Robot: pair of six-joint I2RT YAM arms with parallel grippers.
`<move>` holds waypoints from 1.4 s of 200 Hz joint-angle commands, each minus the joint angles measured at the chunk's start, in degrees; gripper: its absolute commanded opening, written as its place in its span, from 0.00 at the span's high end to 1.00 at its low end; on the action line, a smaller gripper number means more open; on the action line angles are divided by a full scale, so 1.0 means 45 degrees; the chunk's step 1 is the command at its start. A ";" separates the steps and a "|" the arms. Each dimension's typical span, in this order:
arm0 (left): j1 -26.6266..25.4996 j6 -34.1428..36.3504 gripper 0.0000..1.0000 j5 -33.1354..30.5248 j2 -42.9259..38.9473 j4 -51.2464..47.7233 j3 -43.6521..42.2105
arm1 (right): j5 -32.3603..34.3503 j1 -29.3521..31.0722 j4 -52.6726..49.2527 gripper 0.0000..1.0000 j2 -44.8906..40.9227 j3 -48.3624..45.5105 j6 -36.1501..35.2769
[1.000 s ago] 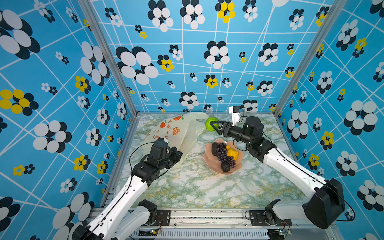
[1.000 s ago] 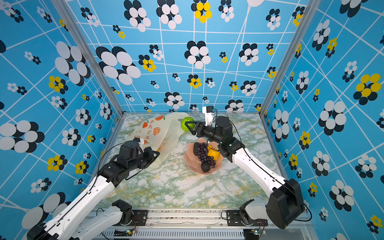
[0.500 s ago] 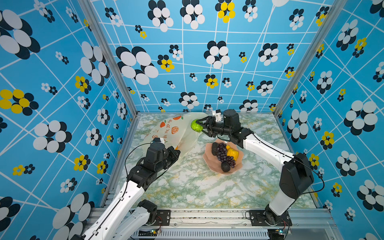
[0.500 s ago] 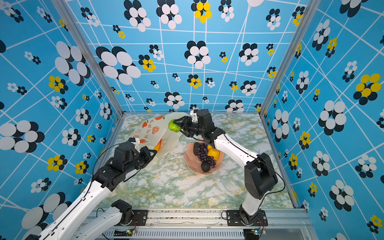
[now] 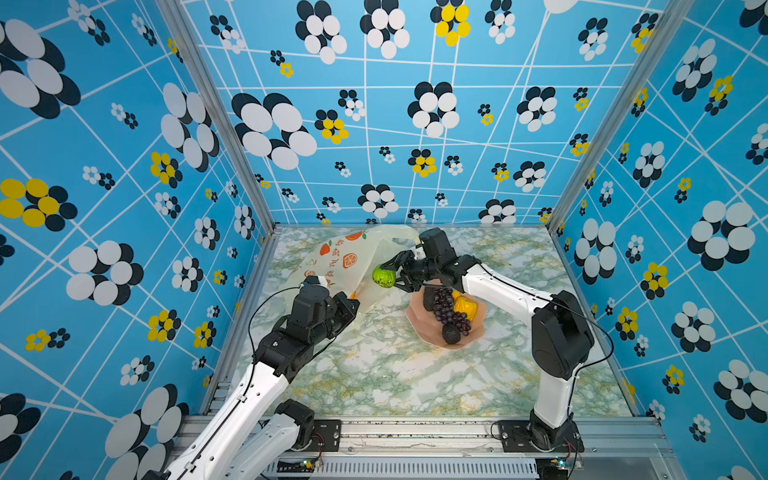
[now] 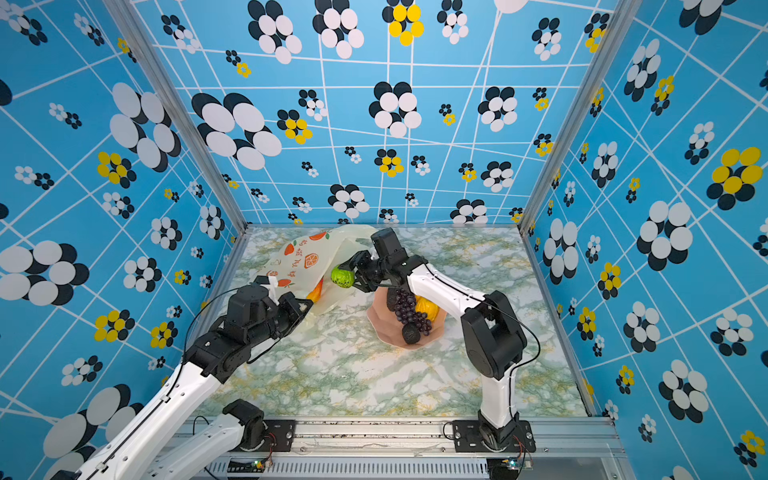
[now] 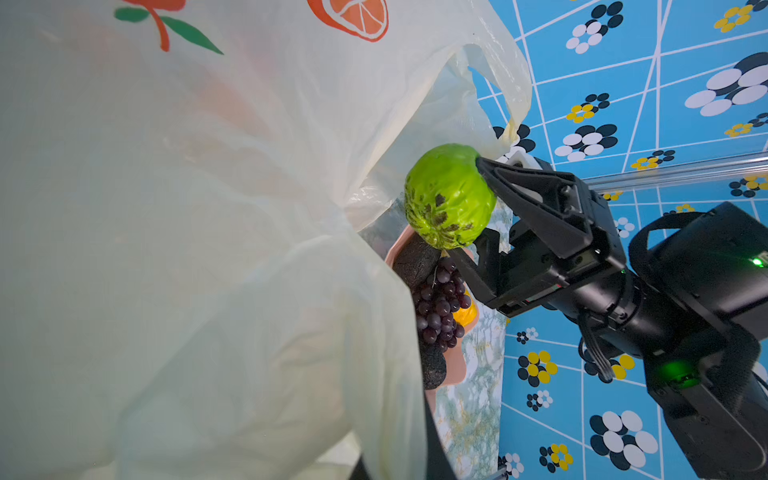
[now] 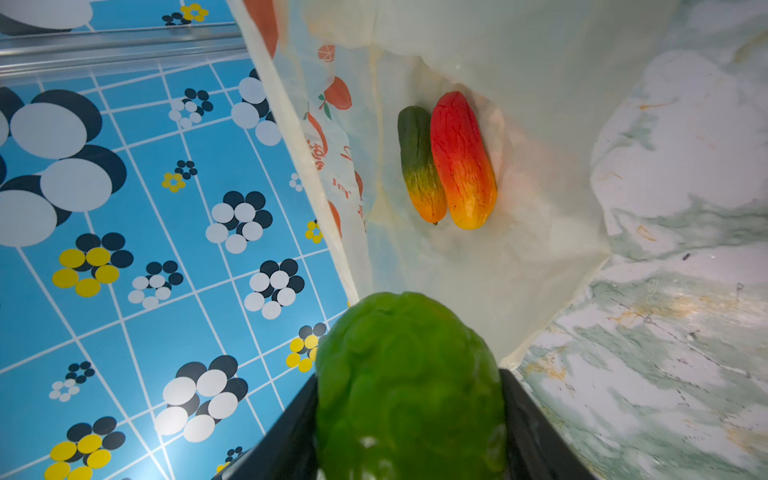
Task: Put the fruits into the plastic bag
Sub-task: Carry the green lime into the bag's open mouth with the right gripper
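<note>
in both top views the right end effector is clamped on the green lime, off the bench at the mouth of the plastic bag. the left end effector is pinched together on the bag's near edge. the grape bunch lies in the pink bowl.

left wrist: the lime sits between black fingers just beside the bag's rim.

right wrist: the lime faces the open bag; inside lie a green-orange mango and a red-yellow piece, touching.
</note>
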 commanded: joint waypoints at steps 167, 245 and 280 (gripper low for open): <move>-0.0275 -0.0202 1.00 0.0640 0.0252 0.1400 -0.0275 | 0.3227 0.0893 -0.1592 0.63 0.4420 0.4776 0.2261; -0.0256 -0.0040 1.00 0.1195 0.0390 0.1223 -0.0220 | 0.4235 0.0869 0.0133 0.48 0.6539 0.7038 0.2984; -0.0148 0.0083 1.00 0.1220 0.0234 0.0890 -0.0127 | 0.3982 0.0796 0.1895 0.40 0.6990 0.7566 0.3204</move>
